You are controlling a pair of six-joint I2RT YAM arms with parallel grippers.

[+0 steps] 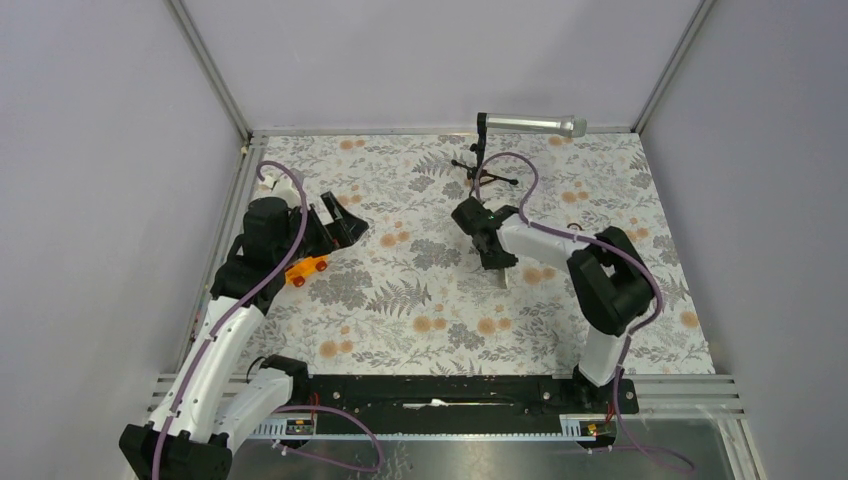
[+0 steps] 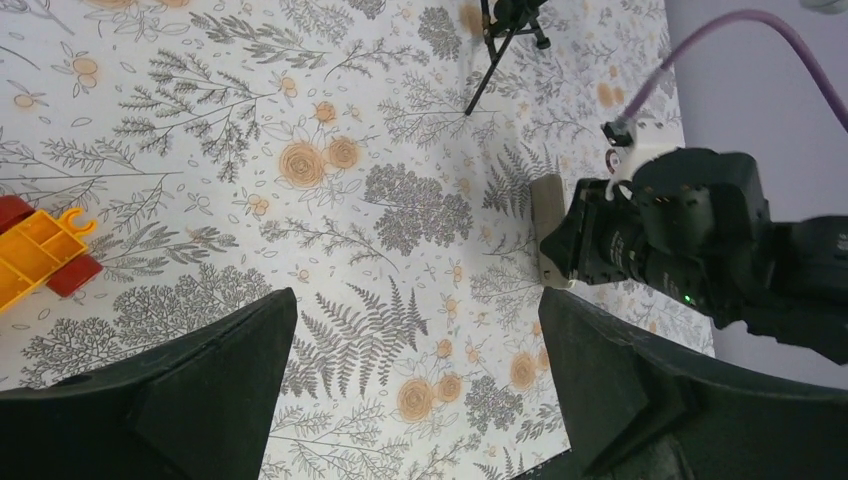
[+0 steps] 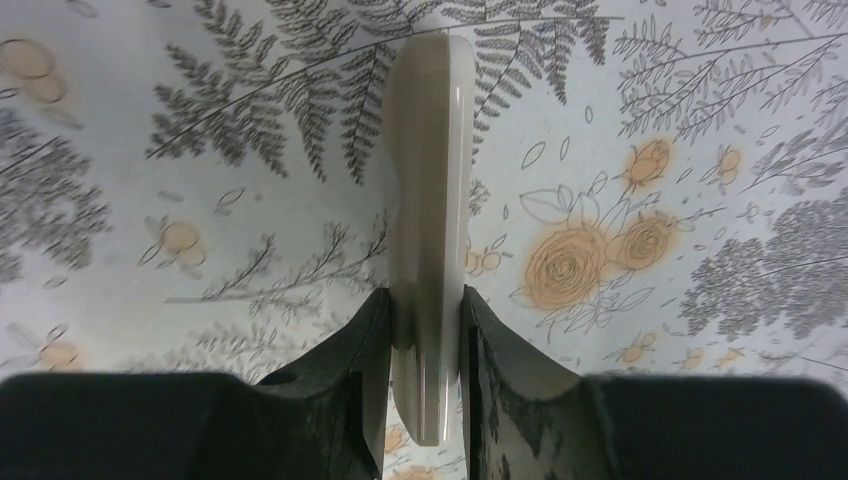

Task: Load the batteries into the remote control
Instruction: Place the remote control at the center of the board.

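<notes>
My right gripper (image 1: 496, 256) is shut on the white remote control (image 1: 500, 277), near the middle of the table. In the right wrist view the remote control (image 3: 430, 150) stands on its long edge between the two fingertips, with my right gripper (image 3: 425, 330) clamped on its near end. Its front and back faces are hidden. The left wrist view shows the remote control (image 2: 549, 215) sticking out from the right gripper. My left gripper (image 1: 338, 226) is open and empty above the table at the left; its jaws stand wide apart (image 2: 415, 305). The batteries are not in view.
An orange toy car with red wheels (image 1: 307, 269) lies just below the left gripper; it also shows in the left wrist view (image 2: 35, 255). A silver microphone (image 1: 530, 124) on a black stand (image 1: 480, 165) stands at the back. The floral mat (image 1: 420, 320) covers the table.
</notes>
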